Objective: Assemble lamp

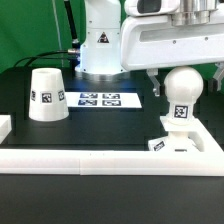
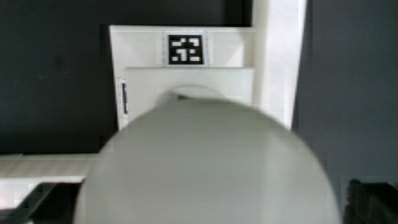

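You are on the bulb step. The bulb [image 1: 184, 92] stands upright on the base [image 1: 186, 143], between the fingers of the gripper [image 1: 183, 80]. They look spread and clear of it, though the view is coarse. Next, close on the bulb and twist. The shade [image 1: 47, 95] stands well outside the fingers.

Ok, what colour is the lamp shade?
The shade is white with a black-and-white square tag, clearest in the exterior view.
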You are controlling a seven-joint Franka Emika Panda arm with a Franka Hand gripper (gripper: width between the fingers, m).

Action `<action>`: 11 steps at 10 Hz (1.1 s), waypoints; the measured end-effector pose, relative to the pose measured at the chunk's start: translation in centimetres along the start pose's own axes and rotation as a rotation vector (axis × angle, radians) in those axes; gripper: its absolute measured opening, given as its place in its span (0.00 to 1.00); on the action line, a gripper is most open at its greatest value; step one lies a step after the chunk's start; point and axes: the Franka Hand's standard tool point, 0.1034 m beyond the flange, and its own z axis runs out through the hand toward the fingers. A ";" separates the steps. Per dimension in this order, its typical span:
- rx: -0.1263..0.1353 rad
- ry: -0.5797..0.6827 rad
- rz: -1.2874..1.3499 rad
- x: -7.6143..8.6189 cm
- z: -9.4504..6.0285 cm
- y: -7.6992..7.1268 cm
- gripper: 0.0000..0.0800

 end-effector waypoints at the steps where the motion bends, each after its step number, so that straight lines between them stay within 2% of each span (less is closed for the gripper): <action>1: 0.000 0.000 -0.081 0.0 0.0 0.1 0.87; 4: -0.008 0.000 -0.331 0.1 0.0 0.7 0.87; 6: -0.035 -0.005 -0.479 0.1 0.0 0.6 0.87; 11: -0.066 -0.022 -0.774 0.1 0.1 0.8 0.87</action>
